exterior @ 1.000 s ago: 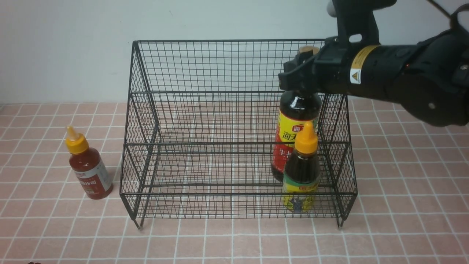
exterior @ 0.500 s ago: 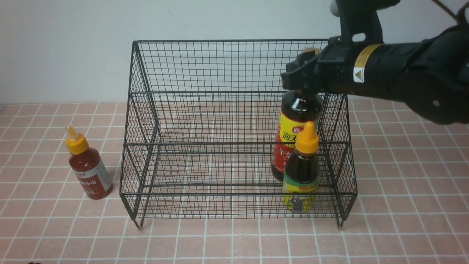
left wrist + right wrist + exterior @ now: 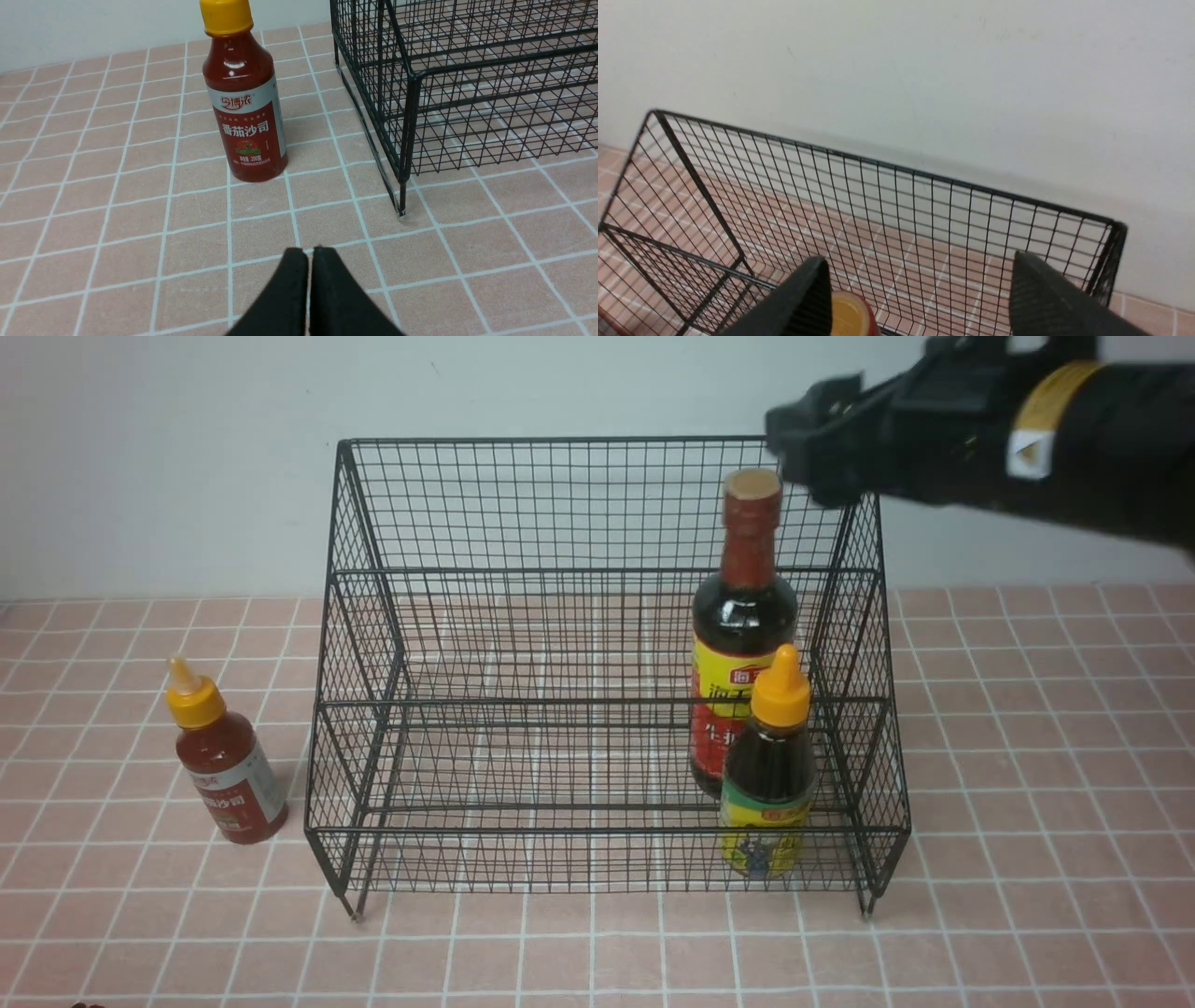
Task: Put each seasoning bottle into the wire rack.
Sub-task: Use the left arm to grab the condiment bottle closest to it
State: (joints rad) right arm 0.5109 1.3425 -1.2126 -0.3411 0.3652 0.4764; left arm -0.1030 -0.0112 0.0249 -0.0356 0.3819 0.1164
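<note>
The black wire rack (image 3: 579,439) stands mid-table. On its right side stands the tall dark soy-sauce bottle (image 3: 744,644), upright and free. Just in front of it, on the lower step, is the small dark bottle (image 3: 767,775) with an orange cap. The red-sauce bottle (image 3: 227,770) with a yellow cap stands on the tiles left of the rack. My right gripper (image 3: 808,439) hovers open above and right of the tall bottle's cap (image 3: 852,315), holding nothing. My left gripper (image 3: 308,254) is shut and empty, low over the tiles short of the red-sauce bottle (image 3: 245,112).
Pink tiled tabletop (image 3: 1027,859) all round, with a pale wall (image 3: 187,457) close behind the rack. The rack's left front foot (image 3: 401,212) stands right of the red-sauce bottle. The rack's left and middle sections hold nothing.
My right gripper has opened off the tall bottle's neck and risen up and to the right. The tall bottle now stands free in the rack. Left arm unchanged.
</note>
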